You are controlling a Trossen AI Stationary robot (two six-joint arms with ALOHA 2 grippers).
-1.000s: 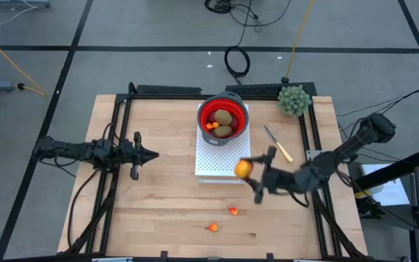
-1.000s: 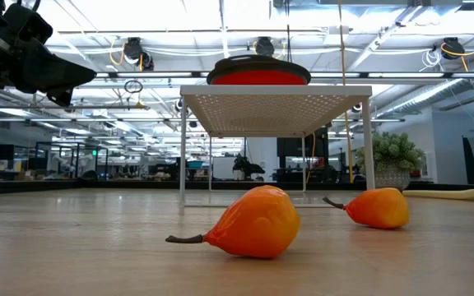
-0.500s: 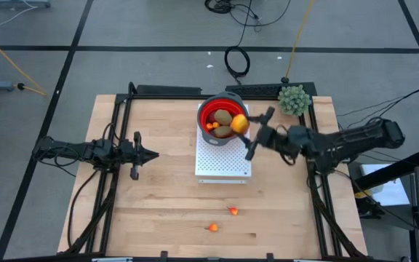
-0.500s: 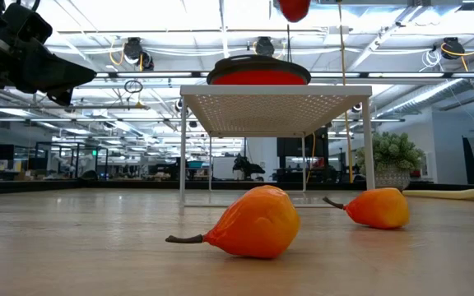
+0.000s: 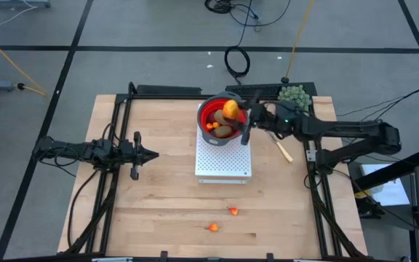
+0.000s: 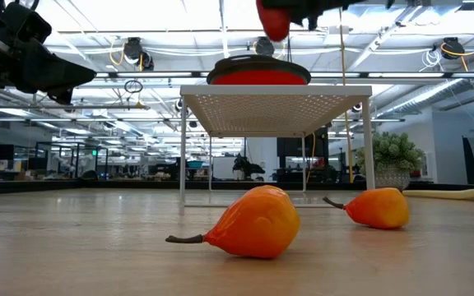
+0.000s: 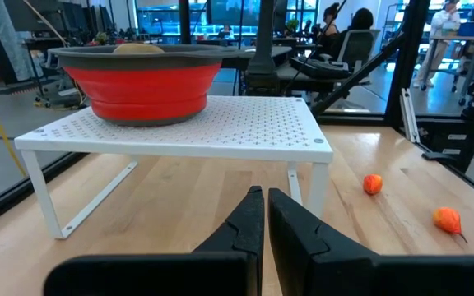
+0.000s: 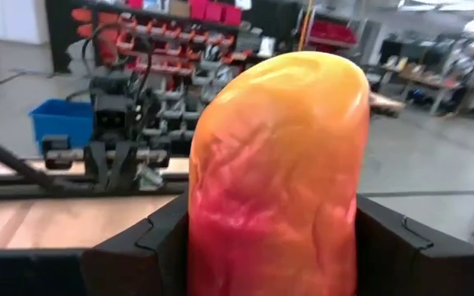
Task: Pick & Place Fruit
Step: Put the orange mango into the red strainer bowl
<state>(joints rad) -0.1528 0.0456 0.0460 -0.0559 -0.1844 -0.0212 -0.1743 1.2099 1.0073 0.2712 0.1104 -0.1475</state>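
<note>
The rack (image 5: 223, 161) stands at mid-surface (image 5: 158, 204), toward the far edge. The bowl (image 5: 211, 111) sits on the rack's far end and holds 2 oval fruits (image 5: 224, 131) and small pieces (image 5: 210, 126). The right gripper (image 5: 241, 122) is over the bowl's right rim, clamped on the oblong fruit (image 5: 230, 109), which hangs above the bowl. The knife (image 5: 278, 143) lies right of the rack. The ball plant (image 5: 294, 99) stands at the far right corner. 2 small fruits (image 5: 233, 211) lie on the surface, nearer than the rack. The left gripper (image 5: 153, 153) rests left of the rack, jaws together.
</note>
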